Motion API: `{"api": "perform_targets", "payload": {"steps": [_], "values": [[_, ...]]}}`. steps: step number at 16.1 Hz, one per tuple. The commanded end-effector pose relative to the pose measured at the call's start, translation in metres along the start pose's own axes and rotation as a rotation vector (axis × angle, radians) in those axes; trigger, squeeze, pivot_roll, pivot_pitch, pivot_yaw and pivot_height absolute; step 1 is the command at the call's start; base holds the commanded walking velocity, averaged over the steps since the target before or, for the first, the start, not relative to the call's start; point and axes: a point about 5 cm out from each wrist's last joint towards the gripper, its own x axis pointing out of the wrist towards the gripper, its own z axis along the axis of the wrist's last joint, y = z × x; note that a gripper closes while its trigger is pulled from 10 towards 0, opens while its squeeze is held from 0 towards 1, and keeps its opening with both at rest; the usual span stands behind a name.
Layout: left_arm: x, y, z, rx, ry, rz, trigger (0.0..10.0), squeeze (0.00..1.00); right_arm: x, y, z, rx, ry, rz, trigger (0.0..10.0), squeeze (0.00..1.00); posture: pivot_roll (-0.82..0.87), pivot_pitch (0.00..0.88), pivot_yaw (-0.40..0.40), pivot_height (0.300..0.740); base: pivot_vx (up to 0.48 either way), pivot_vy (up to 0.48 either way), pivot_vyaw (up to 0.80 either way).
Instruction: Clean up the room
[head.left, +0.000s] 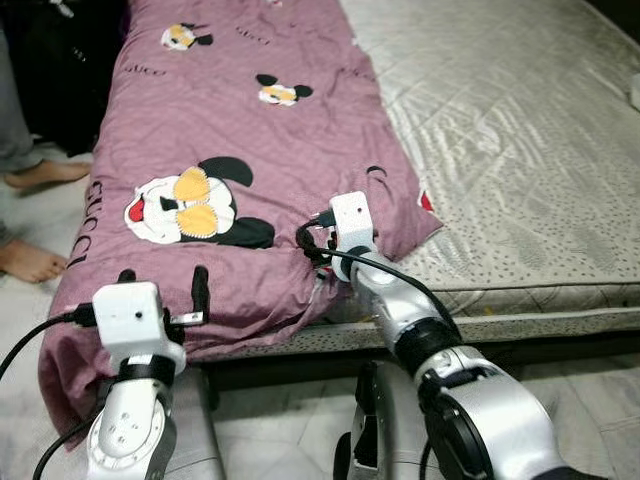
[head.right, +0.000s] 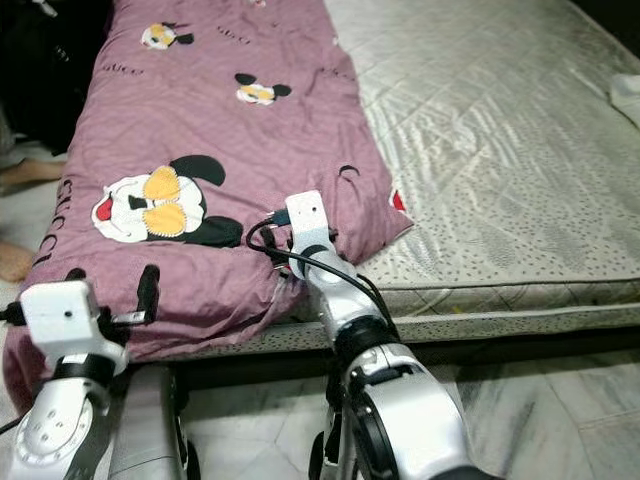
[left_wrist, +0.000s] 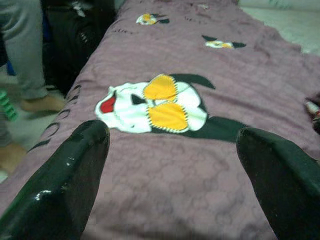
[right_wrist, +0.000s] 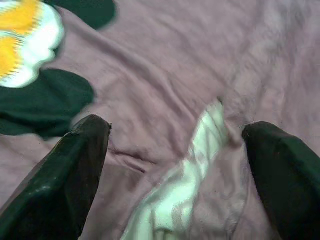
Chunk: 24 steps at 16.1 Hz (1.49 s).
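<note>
One mattress (head.left: 520, 150) fills most of the head views, bare and pale on the robot's right side. A mauve blanket (head.left: 250, 140) with cartoon prints covers its left part and hangs over the near edge toward the floor (head.left: 560, 400). Its near right corner lies bunched and wrinkled, with a strip of pale lining (right_wrist: 185, 190) turned up. A person's bare feet (head.left: 35, 215) stand on the floor beside the bed, at the left.

The right gripper (head.left: 318, 262) hangs low over the blanket's near edge, by that bunched fold; in the right wrist view its fingers (right_wrist: 70, 175) stand wide apart, one on each side of the pale lining, holding nothing. The left gripper (head.left: 162, 285) hovers over the blanket's near left edge, jaws also spread wide and empty, just short of the large cartoon print (left_wrist: 155, 105).

The step in hand looks like taking hold of the near edge to straighten or fold the blanket. To do it well, each gripper should come down until both fingers straddle a raised ridge of cloth, then close firmly on a thick pinch, not a single flat layer, which would slip. The right one is best placed over the turned-up lining, where cloth already stands proud. Both should lift together, so the blanket pulls evenly and does not drag off toward the floor.
</note>
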Motion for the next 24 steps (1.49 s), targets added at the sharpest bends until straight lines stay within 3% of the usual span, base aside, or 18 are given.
{"api": "perform_targets", "payload": {"steps": [1,2,3,4,5,6,9,12,13,14,17,19,21,22,23,24], "values": [[0.000,-0.002,0.004,0.008,0.001,-0.006,10.0,0.00,-0.001,-0.008,-0.012,0.040,0.077,-0.111,10.0,0.00,0.19,0.232,-0.109,0.538,0.000,0.000,0.00],[0.002,-0.003,0.006,0.011,-0.001,-0.008,10.0,0.00,-0.003,-0.018,-0.021,0.018,0.137,-0.239,10.0,0.00,0.19,0.234,-0.106,0.538,0.000,0.000,0.00],[0.002,-0.003,0.006,0.011,-0.001,-0.008,10.0,0.00,-0.003,-0.018,-0.021,0.018,0.137,-0.239,10.0,0.00,0.19,0.234,-0.106,0.538,0.000,0.000,0.00],[0.003,-0.003,0.007,0.011,-0.001,-0.008,10.0,0.00,-0.005,-0.033,-0.027,0.125,0.170,-0.296,10.0,0.00,0.19,0.238,-0.103,0.538,0.000,0.000,0.00],[0.003,-0.003,0.007,0.011,0.000,-0.007,10.0,0.00,-0.007,-0.040,-0.028,0.139,0.175,-0.320,10.0,0.00,0.19,0.238,-0.103,0.538,0.000,0.000,0.00],[0.004,-0.002,0.006,0.007,0.004,-0.003,10.0,0.00,-0.014,-0.070,-0.034,0.153,0.189,-0.434,10.0,0.00,0.18,0.238,-0.105,0.538,0.000,0.000,0.00],[0.009,-0.002,0.006,-0.006,0.008,0.006,10.0,0.00,-0.037,-0.130,-0.049,0.153,0.213,-0.653,10.0,0.00,0.16,0.228,-0.106,0.538,0.000,0.000,0.00],[0.015,-0.005,0.005,-0.017,0.005,-0.007,10.0,0.00,-0.068,-0.169,-0.081,0.108,0.283,-0.767,10.0,0.00,0.12,0.214,-0.097,0.538,0.000,0.000,0.00],[0.019,-0.007,0.004,-0.023,0.003,-0.015,10.0,0.00,-0.087,-0.185,-0.100,0.075,0.328,-0.809,10.0,0.00,0.09,0.206,-0.094,0.538,0.000,0.000,0.00],[0.021,-0.007,0.004,-0.025,0.002,-0.018,10.0,0.00,-0.095,-0.190,-0.106,0.064,0.347,-0.826,10.0,0.00,0.08,0.205,-0.094,0.538,0.000,0.000,0.00],[0.030,-0.010,0.003,-0.043,-0.001,-0.027,10.0,0.00,-0.139,-0.209,-0.139,-0.007,0.436,-0.869,10.0,0.00,0.03,0.193,-0.088,0.538,0.000,0.000,0.00],[0.034,-0.013,0.002,-0.048,-0.005,-0.038,10.0,0.00,-0.173,-0.207,-0.158,-0.081,0.487,-0.826,10.0,0.00,0.02,0.184,-0.088,0.538,0.000,0.000,0.00],[0.037,-0.012,0.002,-0.048,-0.009,-0.039,10.0,0.00,-0.187,-0.201,-0.162,-0.100,0.508,-0.800,10.0,0.00,0.00,0.176,-0.086,0.538,0.000,0.000,0.00],[0.039,-0.011,0.002,-0.048,-0.014,-0.037,10.0,0.00,-0.194,-0.198,-0.160,-0.106,0.494,-0.788,10.0,0.00,0.00,0.171,-0.085,0.538,0.000,0.000,0.00],[0.043,-0.010,0.003,-0.048,-0.022,-0.035,10.0,0.00,-0.188,-0.200,-0.139,-0.131,0.363,-0.792,10.0,0.00,-0.01,0.168,-0.080,0.538,0.000,0.000,0.00],[0.046,-0.011,0.004,-0.049,-0.032,-0.038,10.0,0.00,-0.176,-0.200,-0.098,-0.194,0.171,-0.788,10.0,0.00,-0.01,0.162,-0.077,0.538,0.000,0.000,0.00]]}}
